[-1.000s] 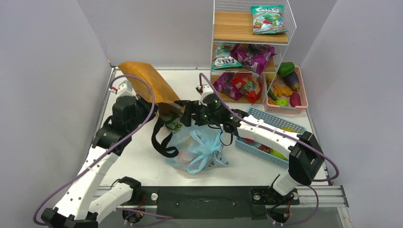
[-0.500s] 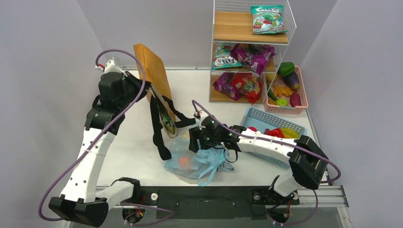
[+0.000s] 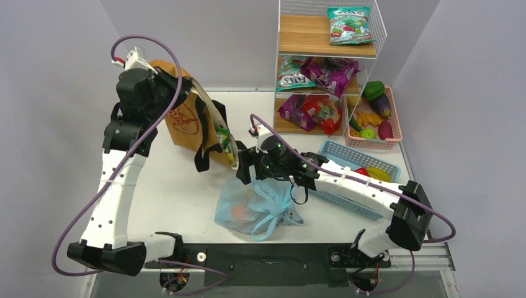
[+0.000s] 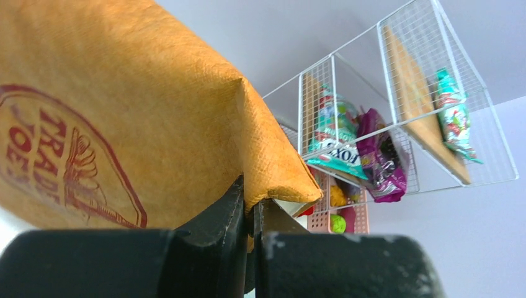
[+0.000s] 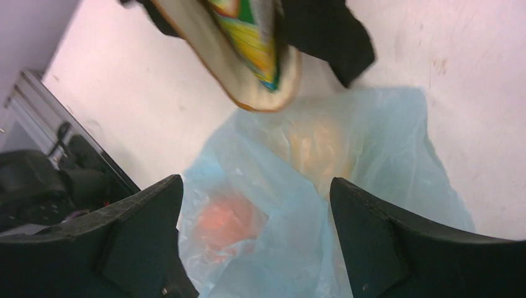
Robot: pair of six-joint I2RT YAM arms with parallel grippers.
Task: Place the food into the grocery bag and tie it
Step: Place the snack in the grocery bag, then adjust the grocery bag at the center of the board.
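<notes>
White table (image 3: 180,186) carries grocery bag (image 3: 245,208) (crumpled), blue basket (image 3: 350,156), wire shelf (image 3: 307,38).

We count two arms and two grippers: one left gripper (image 4: 251,208), one right gripper (image 5: 254,186). Two bags are in view: one light blue grocery bag (image 3: 251,208) on the table near the middle and one tan tote (image 3: 183,121) held up in the left gripper. Through the blue plastic we make out two orange pieces of food (image 5: 226,220). One wire rack (image 3: 304,37) stands far right with three tiers. Of snack packets (image 3: 349,25) we count one on top, two in the middle, and an overlapping heap below that we cannot number. Two baskets sit at the right: one pink basket (image 3: 374,144) and one blue basket (image 3: 356,155). The pink one holds one green pepper (image 3: 373,90) and one purple aubergine (image 3: 381,104).
</notes>
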